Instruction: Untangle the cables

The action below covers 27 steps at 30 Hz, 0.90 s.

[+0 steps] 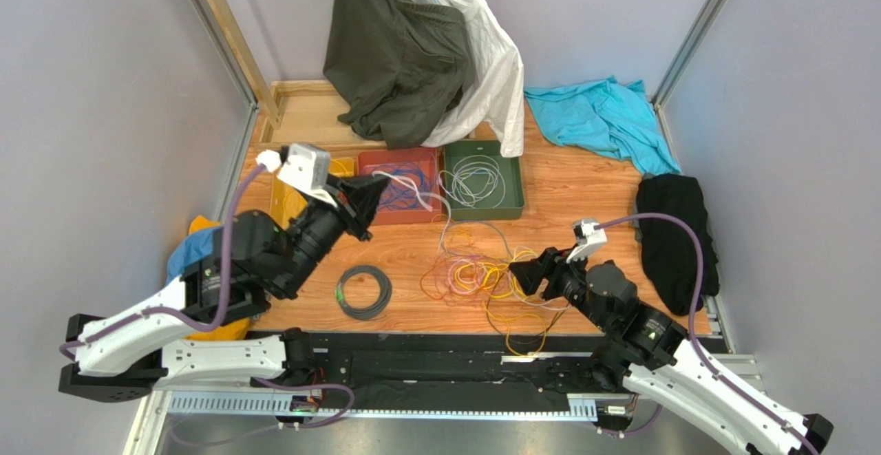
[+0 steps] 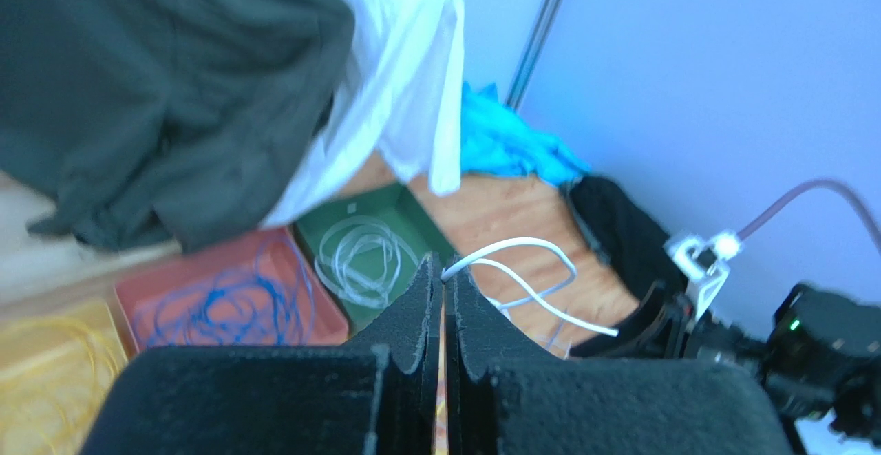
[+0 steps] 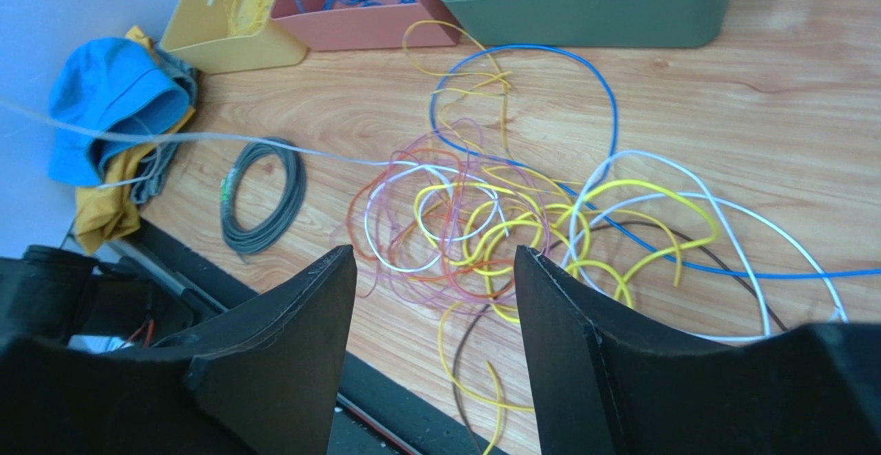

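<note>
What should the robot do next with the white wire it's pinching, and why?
Probably pull the white cable toward the green bin, where white loops lie: the left end effector is shut on it, and it runs into the tangle.

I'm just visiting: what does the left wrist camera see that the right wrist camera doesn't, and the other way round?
Only the left wrist view: the left gripper shut on a white cable, with a dark garment and a white shirt hanging behind.
Only the right wrist view: the right gripper open, facing the tangle of coloured cables on the table, plus a grey coil lying apart.
Both: the yellow bin, red bin and green bin, each holding cables.
</note>
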### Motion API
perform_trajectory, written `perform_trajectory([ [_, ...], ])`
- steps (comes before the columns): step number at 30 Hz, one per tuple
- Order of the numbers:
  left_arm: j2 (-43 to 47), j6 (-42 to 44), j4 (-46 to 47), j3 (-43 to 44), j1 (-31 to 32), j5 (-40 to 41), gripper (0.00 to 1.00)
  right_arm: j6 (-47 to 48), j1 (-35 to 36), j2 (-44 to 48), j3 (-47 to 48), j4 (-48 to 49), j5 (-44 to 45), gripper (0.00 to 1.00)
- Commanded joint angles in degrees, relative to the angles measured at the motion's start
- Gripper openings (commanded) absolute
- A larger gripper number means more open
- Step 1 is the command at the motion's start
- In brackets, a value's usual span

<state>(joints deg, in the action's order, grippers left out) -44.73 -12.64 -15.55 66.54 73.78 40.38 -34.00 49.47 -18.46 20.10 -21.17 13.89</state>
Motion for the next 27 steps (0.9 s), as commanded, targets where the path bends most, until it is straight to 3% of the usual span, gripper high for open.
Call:
perform_trajectory([
  [1,-5.6,11.1,-0.6,10.5,-0.1,-1.3,0.0,2.0,0.4,-2.1,5.4,5.5,-3.6,0.61],
  [8,-12.7,17.1,-2.9,29.7,-0.1,-5.2,0.0,4.7,0.4,-4.3,9.4,8.2,-7.2,0.62],
  [16,-20.9,20.8,-6.9,41.5,0.0,-5.4,0.0,6.1,0.7,-10.4,11.7,17.1,-16.5,0.65],
  [23,-25.1,21.9,-8.9,50.7,0.0,-7.1,0.0,10.1,4.7,-25.1,15.0,28.6,-16.4,0.67],
  [27,-26.4,21.9,-9.4,51.8,-0.1,-7.5,0.0,14.8,8.7,-34.3,18.2,31.9,-7.9,0.68],
])
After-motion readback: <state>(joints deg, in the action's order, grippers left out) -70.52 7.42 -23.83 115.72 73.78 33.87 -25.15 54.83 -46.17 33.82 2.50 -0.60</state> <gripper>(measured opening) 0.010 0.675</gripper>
